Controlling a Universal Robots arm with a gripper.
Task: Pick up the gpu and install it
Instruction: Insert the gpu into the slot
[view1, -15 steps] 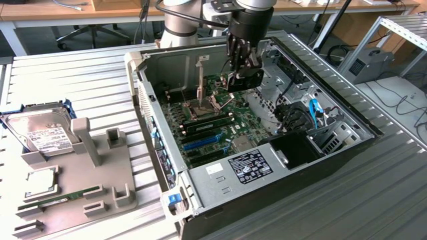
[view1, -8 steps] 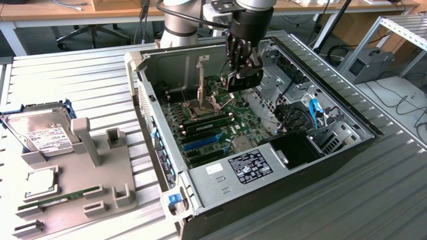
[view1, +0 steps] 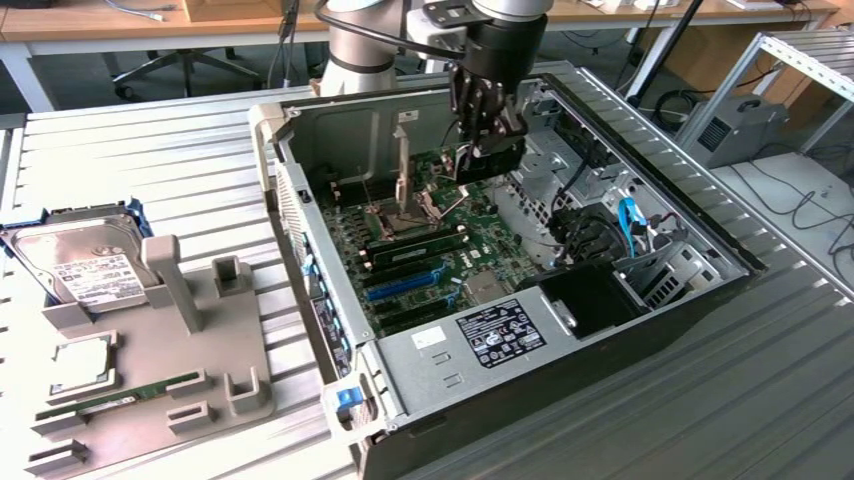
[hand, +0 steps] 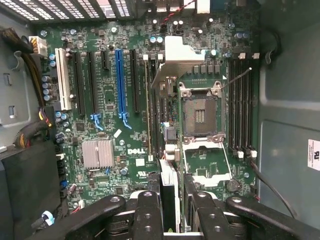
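Note:
The gpu (view1: 491, 160) hangs as a dark block under my gripper (view1: 483, 135), inside the open computer case (view1: 441, 375) and above the far part of the motherboard (view1: 441, 240). In the wrist view the gpu (hand: 169, 182) is edge-on, a thin black and white strip clamped between the two black fingers (hand: 150, 210) of the gripper (hand: 170, 212). It is held clear above the board, between the open CPU socket (hand: 201, 116) and the row of expansion slots. The long blue slot (hand: 120, 80) lies off to one side of the card and is bare.
The case walls and drive cage (view1: 587, 200) close in around the gripper. A raised silver CPU socket plate (view1: 400, 165) stands beside it. On the exterior view's left a grey holder tray (view1: 200, 350) carries a hard drive (view1: 80, 270), a CPU (view1: 80, 365) and a RAM stick (view1: 120, 398).

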